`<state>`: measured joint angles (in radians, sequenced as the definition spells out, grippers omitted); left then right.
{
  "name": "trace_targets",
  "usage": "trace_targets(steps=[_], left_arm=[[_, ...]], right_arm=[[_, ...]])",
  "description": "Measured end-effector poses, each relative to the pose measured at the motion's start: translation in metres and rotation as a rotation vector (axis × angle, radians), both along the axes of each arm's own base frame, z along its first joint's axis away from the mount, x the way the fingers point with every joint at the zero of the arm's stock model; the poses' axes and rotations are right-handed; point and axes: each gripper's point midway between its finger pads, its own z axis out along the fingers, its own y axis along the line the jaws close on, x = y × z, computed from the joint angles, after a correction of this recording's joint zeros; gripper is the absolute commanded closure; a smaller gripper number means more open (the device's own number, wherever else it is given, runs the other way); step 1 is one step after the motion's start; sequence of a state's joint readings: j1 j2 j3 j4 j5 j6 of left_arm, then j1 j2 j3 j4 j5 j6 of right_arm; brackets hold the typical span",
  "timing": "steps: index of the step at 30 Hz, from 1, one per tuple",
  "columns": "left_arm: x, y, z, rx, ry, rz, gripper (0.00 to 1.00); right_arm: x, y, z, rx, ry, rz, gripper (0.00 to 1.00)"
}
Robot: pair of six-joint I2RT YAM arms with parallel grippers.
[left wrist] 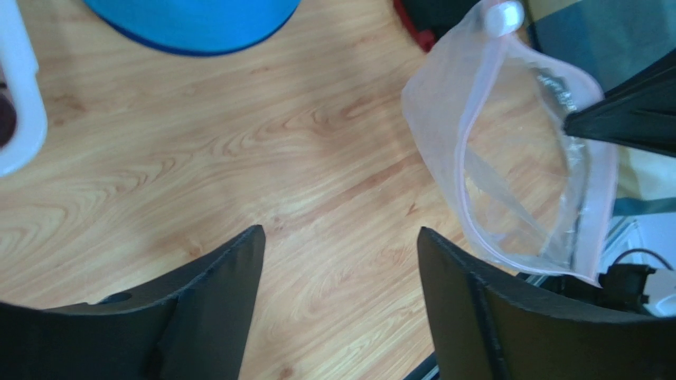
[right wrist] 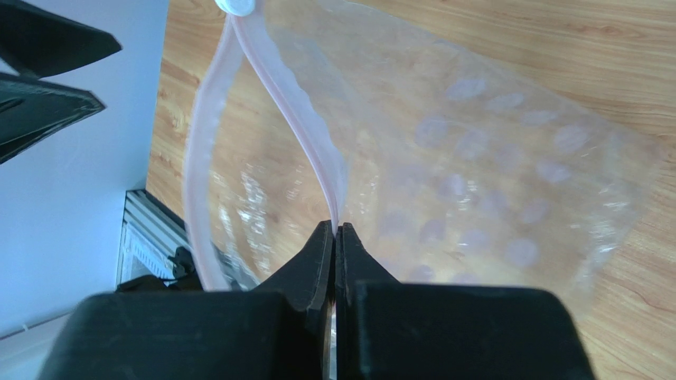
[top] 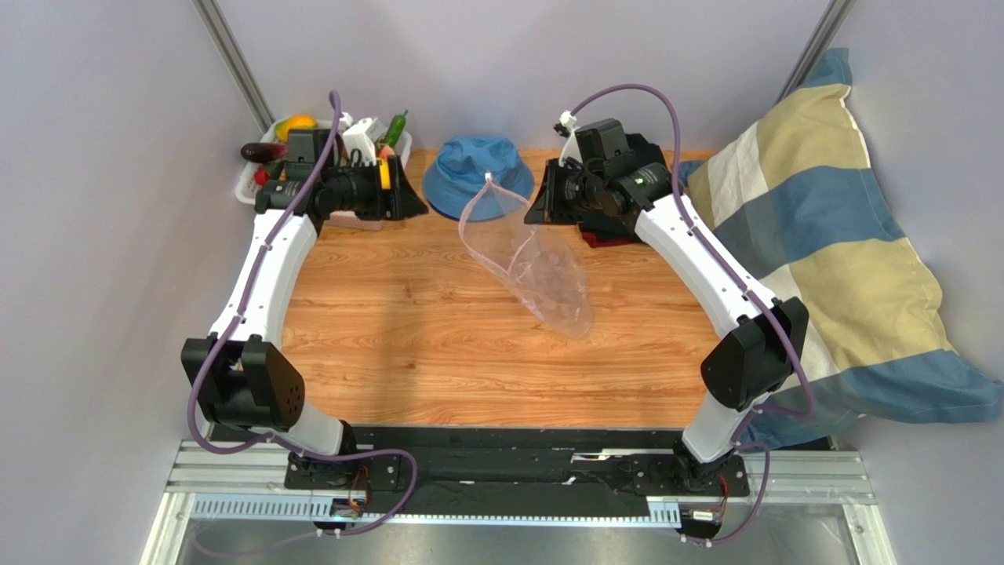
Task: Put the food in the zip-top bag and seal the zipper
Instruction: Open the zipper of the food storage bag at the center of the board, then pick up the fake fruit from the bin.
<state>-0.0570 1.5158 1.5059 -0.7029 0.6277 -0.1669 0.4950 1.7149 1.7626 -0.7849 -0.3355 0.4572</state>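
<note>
The bag [top: 542,277] sits empty at mid-table [top: 389,341] with its mouth gaping. Its zipper [right wrist: 297,119] is pinched in the pressed-together jaws of the right gripper [right wrist: 335,237], which reaches in from the far right. No food [top: 297,123] has gone in: it lies in the basket [left wrist: 20,79] at the far left, and sealing is not yet begun. The left gripper [left wrist: 341,261] hovers beside the basket, jaws spread and empty.

Robotics lab test cell, plain grey booth walls [top: 106,177], aluminium rail frame [top: 224,477], wooden tabletop [top: 413,353]
</note>
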Motion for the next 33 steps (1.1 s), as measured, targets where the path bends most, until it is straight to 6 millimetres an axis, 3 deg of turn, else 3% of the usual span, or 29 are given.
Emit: trace_targets(steps=[4,7,10,14,18,24,33], left_arm=[[0.015,0.004,0.024,-0.024,-0.075,0.016,0.16],[0.041,0.025,0.042,-0.026,-0.122,0.106,0.11],[0.075,0.073,0.055,-0.013,-0.182,0.272,0.02],[0.11,0.15,0.056,0.043,-0.232,0.517,0.01],[0.135,0.198,0.051,0.131,-0.26,0.653,0.01],[0.17,0.223,0.031,0.254,-0.29,0.632,0.01],[0.209,0.232,-0.021,0.295,-0.271,0.472,0.02]], right_arm=[[0.015,0.0,0.0,0.003,-0.013,-0.057,1.0],[0.025,0.004,-0.003,0.019,-0.015,-0.09,1.0],[0.035,0.007,-0.005,0.035,-0.015,-0.119,1.0],[0.045,0.011,-0.003,0.054,-0.027,-0.145,1.0],[0.053,0.015,-0.001,0.065,-0.042,-0.148,1.0],[0.057,0.018,-0.007,0.066,-0.034,-0.143,1.0],[0.061,0.02,-0.013,0.072,-0.018,-0.132,1.0]])
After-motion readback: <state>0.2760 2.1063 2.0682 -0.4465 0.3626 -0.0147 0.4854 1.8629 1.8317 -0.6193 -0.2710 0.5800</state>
